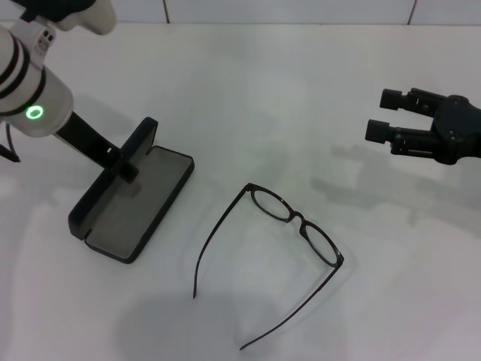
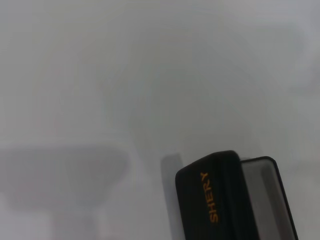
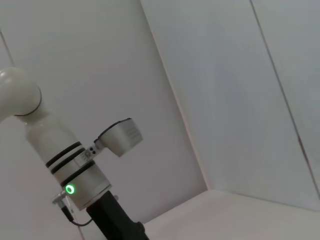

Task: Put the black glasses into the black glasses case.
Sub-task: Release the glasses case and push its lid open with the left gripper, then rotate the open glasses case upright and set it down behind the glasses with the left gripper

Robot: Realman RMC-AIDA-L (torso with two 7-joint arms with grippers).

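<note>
The black glasses [image 1: 297,218] lie unfolded on the white table [image 1: 301,75] near the middle, with the temple arms stretching toward the front left. The black glasses case [image 1: 135,203] stands open at the left, its lid upright and its grey lining showing. My left gripper [image 1: 124,164] reaches down to the lid's edge, with one finger on the inner side, and is still open. The left wrist view shows the lid [image 2: 215,200] with gold lettering. My right gripper [image 1: 382,114] is open and empty, hovering at the right, well apart from the glasses.
The white table meets a white wall at the back. The right wrist view shows only my left arm [image 3: 75,170], the wall and part of the table.
</note>
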